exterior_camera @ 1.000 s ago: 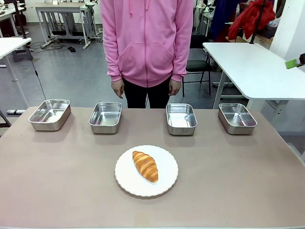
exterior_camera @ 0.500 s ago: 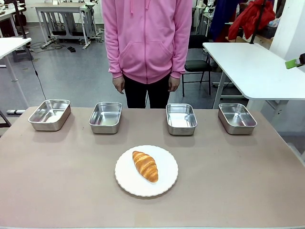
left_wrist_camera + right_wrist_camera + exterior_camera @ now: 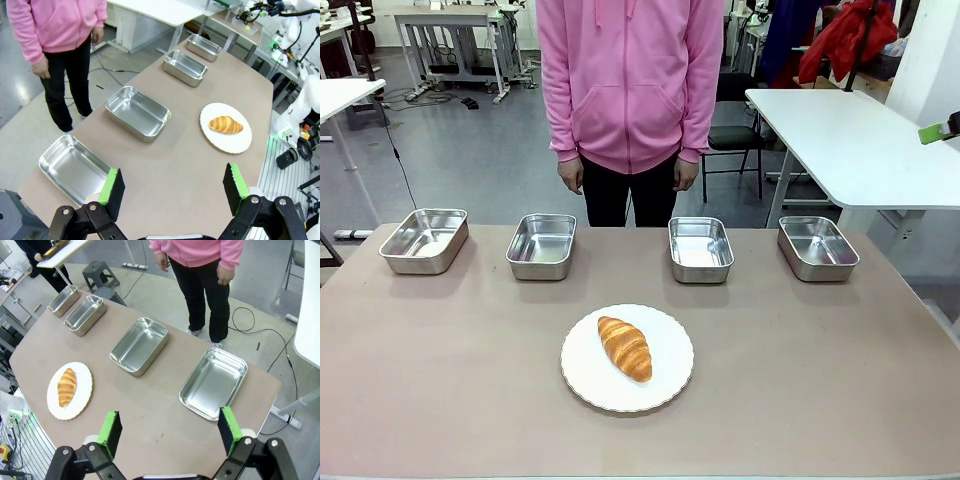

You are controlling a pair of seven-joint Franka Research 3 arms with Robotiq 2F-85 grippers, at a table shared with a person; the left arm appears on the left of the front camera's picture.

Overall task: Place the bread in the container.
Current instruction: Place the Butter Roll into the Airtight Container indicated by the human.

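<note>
The bread (image 3: 625,347), a golden-brown croissant, lies on a round white plate (image 3: 670,385) at the table's near middle. Several shiny steel pans stand in a row along the far edge, the outer ones at far left (image 3: 424,240) and far right (image 3: 817,247). I cannot tell which one is the container. High over the table's left end, my left gripper (image 3: 173,190) hangs open and empty, with the bread (image 3: 225,125) well ahead of it. My right gripper (image 3: 169,431) is open and empty above the right end, far from the bread (image 3: 66,386).
A person in a pink hoodie stands at the far side behind the middle pans, both hands (image 3: 568,180) hanging by their sides. A white table (image 3: 850,140) stands beyond the far right corner. Bare tabletop surrounds the plate.
The person has shifted slightly on the spot. The bread, plate and pans have not moved.
</note>
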